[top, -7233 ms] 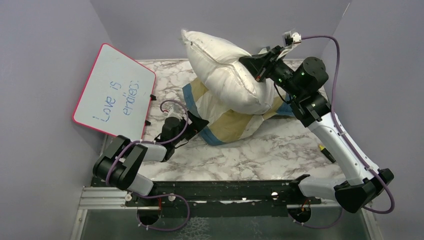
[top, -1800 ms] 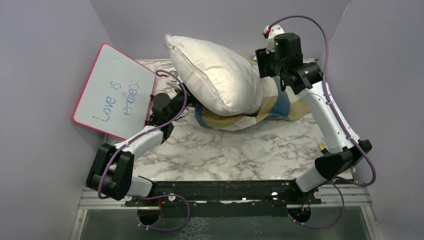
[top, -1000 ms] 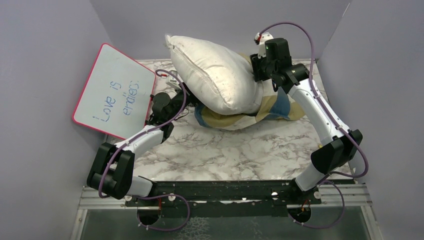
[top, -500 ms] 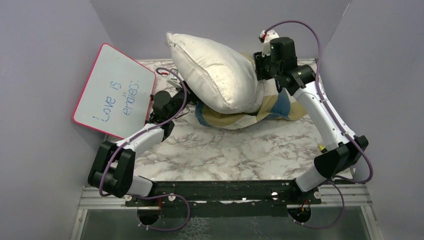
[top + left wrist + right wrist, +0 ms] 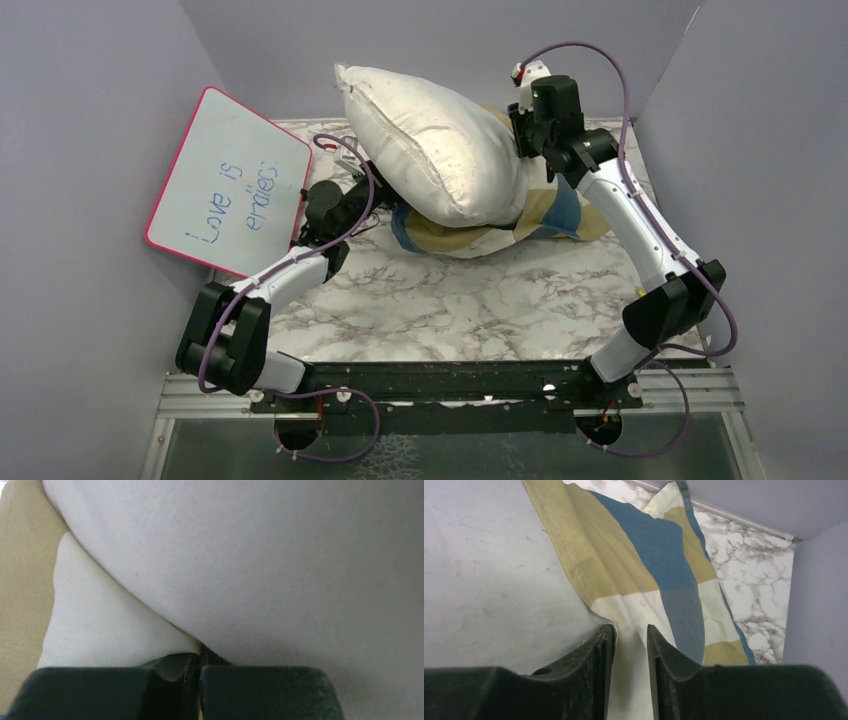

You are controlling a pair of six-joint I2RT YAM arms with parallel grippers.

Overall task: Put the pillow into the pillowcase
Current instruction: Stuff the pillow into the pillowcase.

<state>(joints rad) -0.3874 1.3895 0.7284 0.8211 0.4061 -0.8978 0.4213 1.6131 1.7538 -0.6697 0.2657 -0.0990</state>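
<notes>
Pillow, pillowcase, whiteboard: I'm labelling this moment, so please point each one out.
pillow (image 5: 440,160), top view, middle of its white face.
pillowcase (image 5: 659,550), right wrist view, blue block.
whiteboard (image 5: 230,185), top view, middle of writing surface.

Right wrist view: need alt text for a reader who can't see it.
The fingers of the right gripper stand narrowly apart over cream pillowcase cloth; whether they pinch it is unclear. The white pillow fills the left, and the blue, tan and cream pillowcase trails away across the marble table.
</notes>
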